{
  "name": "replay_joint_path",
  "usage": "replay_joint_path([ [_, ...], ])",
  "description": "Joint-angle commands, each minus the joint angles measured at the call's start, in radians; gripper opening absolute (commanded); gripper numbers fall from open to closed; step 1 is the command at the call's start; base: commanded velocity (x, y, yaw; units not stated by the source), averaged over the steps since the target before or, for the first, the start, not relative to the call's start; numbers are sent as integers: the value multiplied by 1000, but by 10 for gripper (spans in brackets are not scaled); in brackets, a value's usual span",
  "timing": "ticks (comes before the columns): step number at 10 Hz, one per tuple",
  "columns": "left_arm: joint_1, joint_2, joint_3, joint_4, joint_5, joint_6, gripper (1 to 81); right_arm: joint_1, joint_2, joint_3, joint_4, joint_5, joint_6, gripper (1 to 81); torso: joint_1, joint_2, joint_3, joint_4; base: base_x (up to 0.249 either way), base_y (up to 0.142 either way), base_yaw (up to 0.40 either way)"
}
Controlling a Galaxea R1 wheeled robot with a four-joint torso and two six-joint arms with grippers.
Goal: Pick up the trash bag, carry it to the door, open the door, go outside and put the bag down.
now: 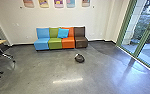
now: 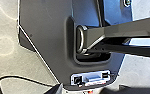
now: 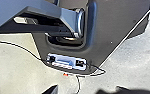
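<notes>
Approaching the dark trash bag [image 1: 79, 58] on the floor [image 1: 41, 70] seemed your step, your left claw [image 2: 91, 87] and right claw [image 3: 87, 88] open, the next move likely calling for driving closer, then reaching low.

Blue cushion [image 1: 63, 33] on colourful seats [image 1: 55, 44], posters [image 1: 58, 3] above.
</notes>
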Motion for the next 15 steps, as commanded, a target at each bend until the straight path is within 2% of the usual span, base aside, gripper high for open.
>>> replay_joint_path([
  [1,-18,-2,6,7,69,0,811,20,-6,1,-9,-67,-4,811,0,0,0,0,122,0,0],
  [15,-11,-5,6,7,62,0,811,11,4,1,-23,-65,-2,811,0,0,0,0,160,0,0],
])
